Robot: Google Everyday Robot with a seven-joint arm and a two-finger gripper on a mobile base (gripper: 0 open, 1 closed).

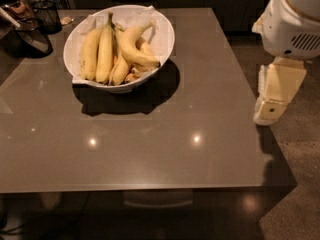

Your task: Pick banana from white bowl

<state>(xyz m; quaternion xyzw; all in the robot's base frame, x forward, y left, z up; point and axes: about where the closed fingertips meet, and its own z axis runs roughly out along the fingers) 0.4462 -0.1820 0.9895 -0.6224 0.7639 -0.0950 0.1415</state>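
Observation:
The white bowl (167,30) stands at the far left of the brown table, lined with white paper. Several yellow bananas lie in it. The banana (131,46), the most curved one, lies on the right side of the pile, with its pale stem pointing up right and its dark tip near the bowl's right rim. Straighter bananas (103,54) lie to its left. My gripper (272,101), cream-coloured, hangs below the white arm housing (295,21) at the table's right edge. It is far to the right of the bowl and holds nothing.
A dark mesh cup (47,15) and a dark appliance (25,36) stand at the far left corner. The table (150,149) ends on the right just under my gripper; speckled floor (300,184) lies beyond it.

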